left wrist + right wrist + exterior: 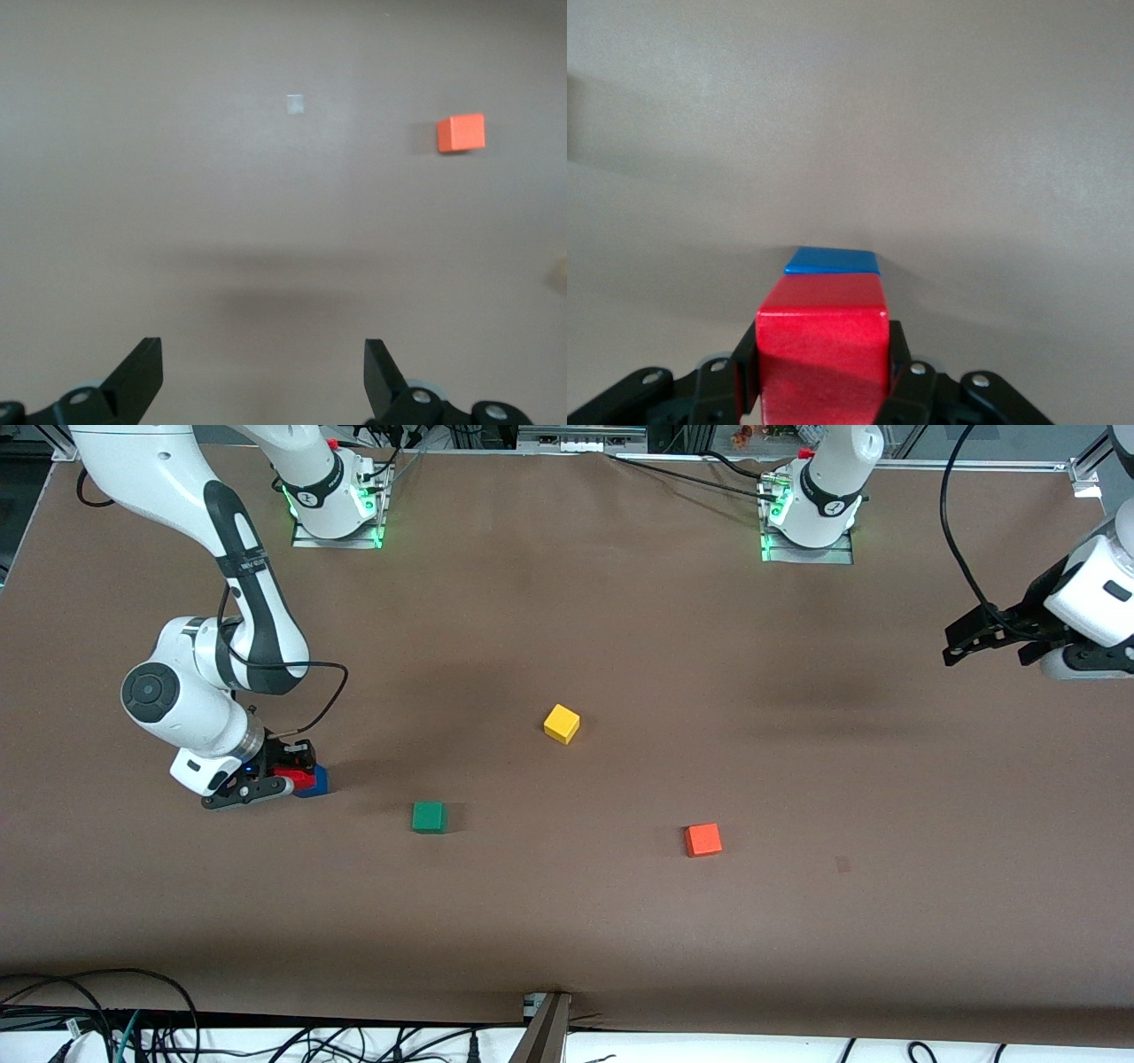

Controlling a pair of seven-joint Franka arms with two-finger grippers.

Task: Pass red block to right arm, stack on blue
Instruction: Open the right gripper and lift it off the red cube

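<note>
Brown table (620, 921): blue cube (316, 783), green cube (429, 817), yellow cube (562, 724), orange cube (703, 840).

Red block (296, 777) in right hand (276, 776) over blue block (314, 781)

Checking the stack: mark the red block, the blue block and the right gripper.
red block (822, 341), right wrist view, its front face.
blue block (833, 260), right wrist view, its top face.
right gripper (288, 775), front view, between its fingertips.
</note>
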